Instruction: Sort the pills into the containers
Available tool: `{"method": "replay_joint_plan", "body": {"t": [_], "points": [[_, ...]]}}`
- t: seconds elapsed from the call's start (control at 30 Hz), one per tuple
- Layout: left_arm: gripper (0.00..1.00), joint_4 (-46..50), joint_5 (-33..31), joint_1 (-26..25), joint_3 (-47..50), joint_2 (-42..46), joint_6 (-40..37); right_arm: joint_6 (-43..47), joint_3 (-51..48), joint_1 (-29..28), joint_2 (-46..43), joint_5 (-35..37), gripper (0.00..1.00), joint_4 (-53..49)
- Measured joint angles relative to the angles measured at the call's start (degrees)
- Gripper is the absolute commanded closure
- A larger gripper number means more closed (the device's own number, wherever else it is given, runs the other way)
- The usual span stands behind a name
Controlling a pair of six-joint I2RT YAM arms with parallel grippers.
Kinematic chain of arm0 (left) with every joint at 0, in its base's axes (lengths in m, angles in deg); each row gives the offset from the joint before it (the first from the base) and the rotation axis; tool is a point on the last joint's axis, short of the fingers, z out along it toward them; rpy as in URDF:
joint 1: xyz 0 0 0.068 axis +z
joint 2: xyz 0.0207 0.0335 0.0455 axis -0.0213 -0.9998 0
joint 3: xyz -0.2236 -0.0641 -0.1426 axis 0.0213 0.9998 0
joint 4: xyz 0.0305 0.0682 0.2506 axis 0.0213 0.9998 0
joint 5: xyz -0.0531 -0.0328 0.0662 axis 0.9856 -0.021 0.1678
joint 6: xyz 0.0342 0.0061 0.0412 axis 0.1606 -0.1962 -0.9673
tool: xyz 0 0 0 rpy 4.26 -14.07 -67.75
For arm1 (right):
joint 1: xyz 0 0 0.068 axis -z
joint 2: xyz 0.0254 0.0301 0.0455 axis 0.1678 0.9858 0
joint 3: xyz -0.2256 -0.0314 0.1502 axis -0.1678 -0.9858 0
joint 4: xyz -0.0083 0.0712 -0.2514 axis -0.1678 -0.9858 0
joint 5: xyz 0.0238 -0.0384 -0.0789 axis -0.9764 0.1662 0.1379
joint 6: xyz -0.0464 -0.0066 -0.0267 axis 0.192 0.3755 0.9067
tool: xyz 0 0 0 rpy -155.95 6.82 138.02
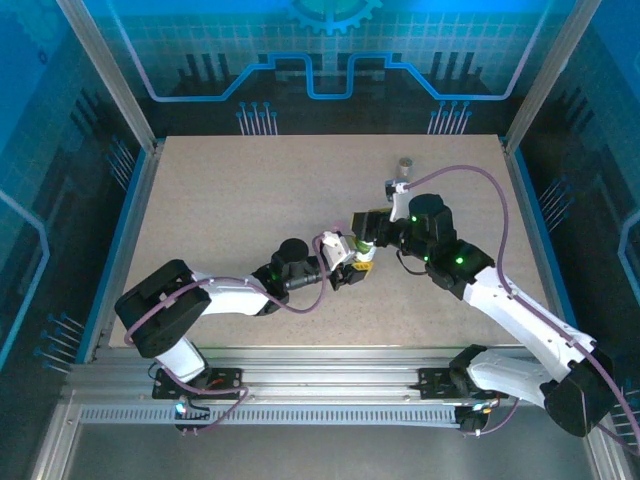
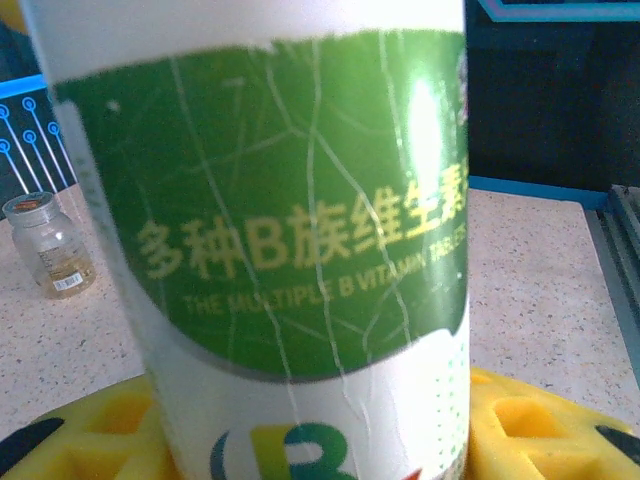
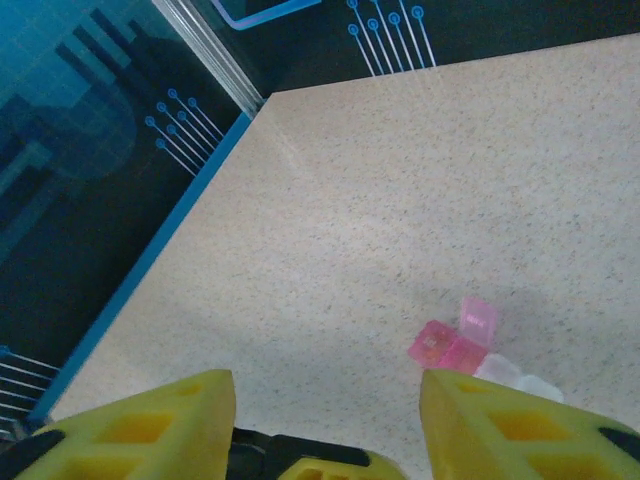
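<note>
**A:** Biggest first. What's in frame?
**B:** A speckled table [image 1: 230, 200] fills the middle of the top view. The left arm [image 1: 230, 295] comes in from the lower left and the right arm [image 1: 500, 290] from the lower right. They meet near centre frame.

**A:** Left gripper?
**B:** The left gripper [image 1: 350, 262] is closed on the white bottle [image 2: 300, 200], which has a green label. In the left wrist view the bottle takes up most of the frame, with a yellow finger on each side of its base. In the top view it is held at centre frame.

**A:** Right gripper?
**B:** On the right gripper [image 3: 325, 392] the jaws stand apart. Its yellow fingers [image 3: 150, 420] sit at the bottom left and bottom right of the right wrist view, gripping nothing, with table showing between them. In the top view it is just above the white bottle. I can't tell if they touch.

**A:** Other containers?
**B:** The clear jar [image 2: 48, 245] has a tan cap and stands upright on the table at the left edge of the left wrist view. In the top view it is up and right of centre, well apart from the left gripper. The pink container [image 3: 452, 342] is at the lower right of the right wrist view, lid flipped up. Clear pieces [image 3: 518, 375] touch its right side.
</note>
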Motion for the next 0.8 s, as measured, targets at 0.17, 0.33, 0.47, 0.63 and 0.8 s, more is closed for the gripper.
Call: {"method": "replay_joint_plan", "body": {"t": [0.17,0.33,0.47,0.63,0.8], "points": [[1.00,0.74,0.42,0.02,-0.26,0.02,0.48,0.61,-0.09,-0.26,0.00,0.96,0.86,0.28],[1.00,0.83,0.42,0.02,-0.35,0.02,0.68,1.51,-0.09,-0.35,0.00,1.57,1.00,0.37],[1.00,1.44,0.44,0.00,-0.50,0.00,0.46,3.67,-0.09,-1.16,-0.24,2.95,1.00,-0.13],[1.00,2.27,0.44,-0.26,-0.94,0.02,-0.07,7.37,-0.02,-2.47,-1.18,5.42,1.00,-1.42],[1.00,2.62,0.66,-0.57,-1.51,0.02,-0.22,12.44,1.07,-3.50,-1.92,8.90,1.00,-3.52]]}}
